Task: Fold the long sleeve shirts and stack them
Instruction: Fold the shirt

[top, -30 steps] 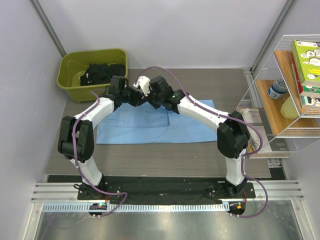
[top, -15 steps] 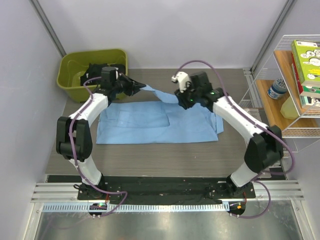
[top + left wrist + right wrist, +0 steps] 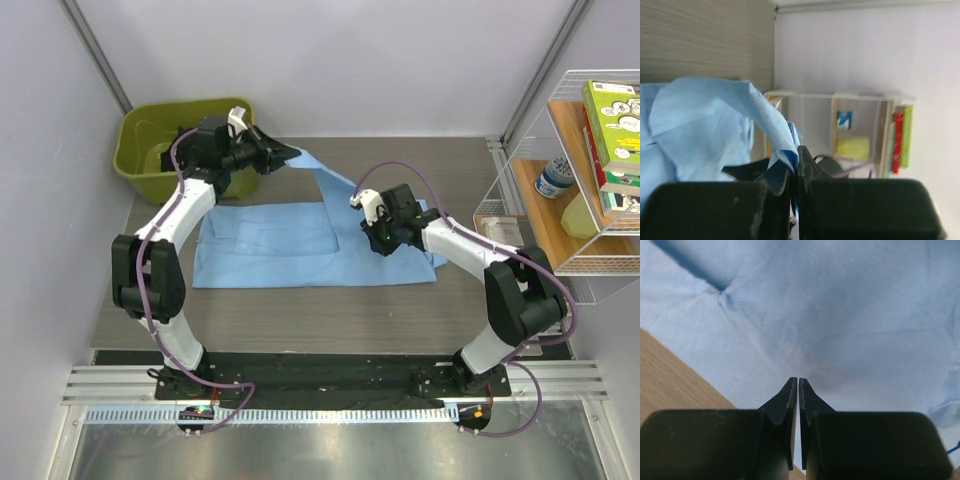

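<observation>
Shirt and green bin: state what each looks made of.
Light blue shirt: thin woven cloth, likely cotton or a blend, matte. It creases, folds softly and drapes where it is lifted. Green bin: moulded plastic by the look, smooth with a slight sheen, with a rounded rim and corners.

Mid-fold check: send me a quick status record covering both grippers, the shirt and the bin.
left gripper: shut on an edge of the light blue shirt, holding it up off the table near the far left
right gripper: shut, over the shirt's right part, no cloth seen between its fingers
shirt: mostly flat on the table, one strip raised
green bin: far-left corner, beside the left gripper
</observation>
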